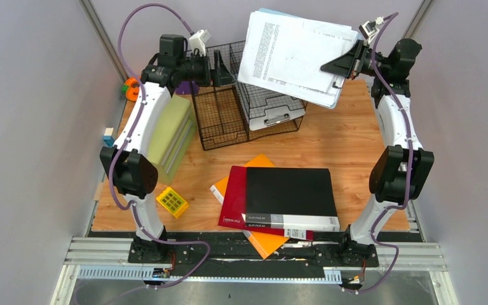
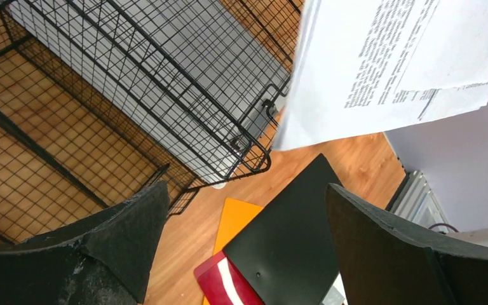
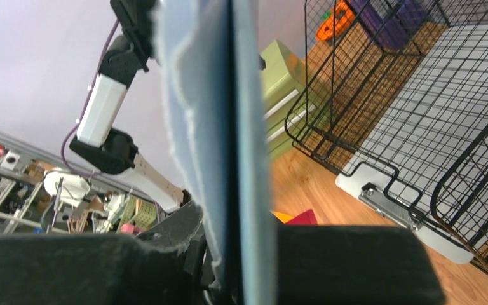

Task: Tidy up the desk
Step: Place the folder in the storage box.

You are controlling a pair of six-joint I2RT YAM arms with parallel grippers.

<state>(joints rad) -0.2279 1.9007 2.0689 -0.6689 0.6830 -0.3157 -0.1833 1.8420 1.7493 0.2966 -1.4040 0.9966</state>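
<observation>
Nearest the arm bases, at the bottom centre of the overhead view, a black clip file (image 1: 289, 190) lies flat on the light wood-grain tabletop (image 1: 356, 136), which fills the middle of the frame between grey walls. The file overlaps a red folder (image 1: 232, 200). Both lie over an orange folder (image 1: 264, 244), whose corners show above and below them. Just left of that pile sits a small yellow gridded block (image 1: 172, 202).

Further back on the left, a pale green box (image 1: 173, 130) lies partly under the left arm. In the upper centre two black wire trays (image 1: 219, 121) stand side by side. A grey clipboard (image 1: 274, 115) lies in the right one, its metal clip end poking out at the front. The left pincer (image 1: 219, 70) hovers over the back of the trays, spread wide and holding nothing.

At the upper right, the right pincer (image 1: 348, 63) is clenched on the edge of a stack of printed papers (image 1: 289, 54), held tilted in the air above the right tray. Far back at the upper left, a small orange object (image 1: 130, 88) sits against the wall.
</observation>
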